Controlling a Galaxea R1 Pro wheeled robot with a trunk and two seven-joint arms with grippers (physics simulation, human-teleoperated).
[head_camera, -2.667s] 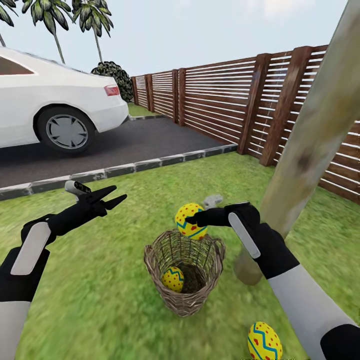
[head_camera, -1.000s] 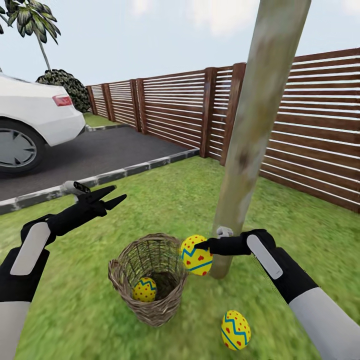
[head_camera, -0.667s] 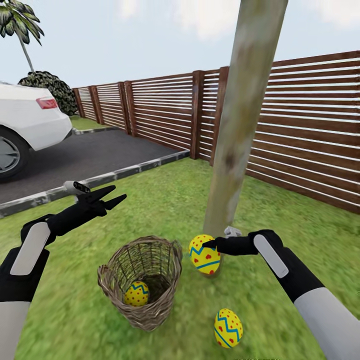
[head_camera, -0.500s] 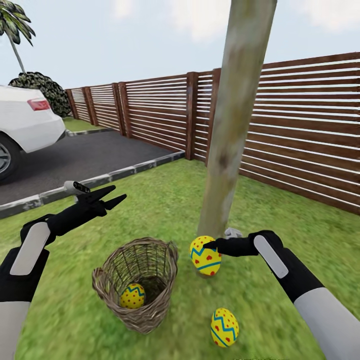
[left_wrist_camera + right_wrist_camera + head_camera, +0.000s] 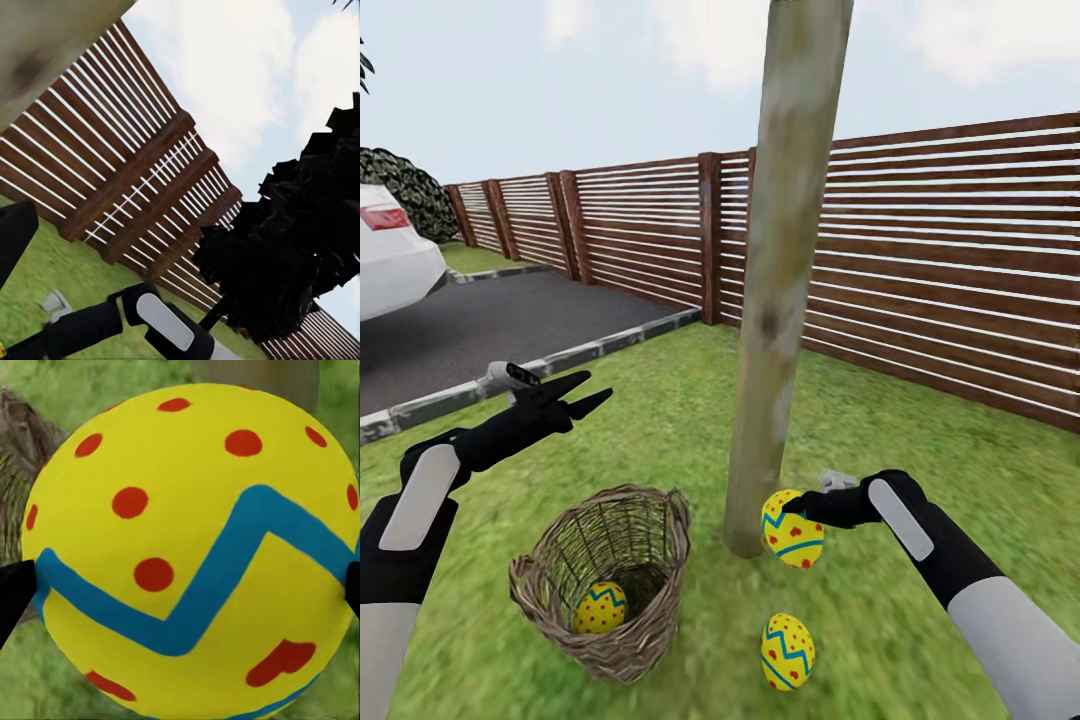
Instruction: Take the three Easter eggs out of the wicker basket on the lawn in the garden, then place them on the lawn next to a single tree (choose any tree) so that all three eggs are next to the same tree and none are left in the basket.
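One Easter egg point(image 5: 792, 528) sits gripped in the right hand point(image 5: 806, 512) beside the tree point(image 5: 780, 290) (left hand point(image 5: 592, 390) spread open).

Yellow Easter eggs point(image 5: 793, 528) with red dots and blue zigzags, brown wicker basket point(image 5: 605, 580), green lawn point(image 5: 660, 440).

place: home garden | lawn point(image 5: 920, 440) | slatted fence point(image 5: 950, 250) | driveway point(image 5: 490, 330) | car point(image 5: 385, 255)

- The lawn point(image 5: 660, 420) is green, patchy grass, edged by a stone kerb point(image 5: 510, 375) on the driveway side and a slatted wooden fence point(image 5: 920, 280) at the back.
- The tree point(image 5: 775, 300) rises from it.
- The wicker basket point(image 5: 605, 590) stands near the trunk's foot.
- One Easter egg point(image 5: 788, 652) lies on the grass nearby.
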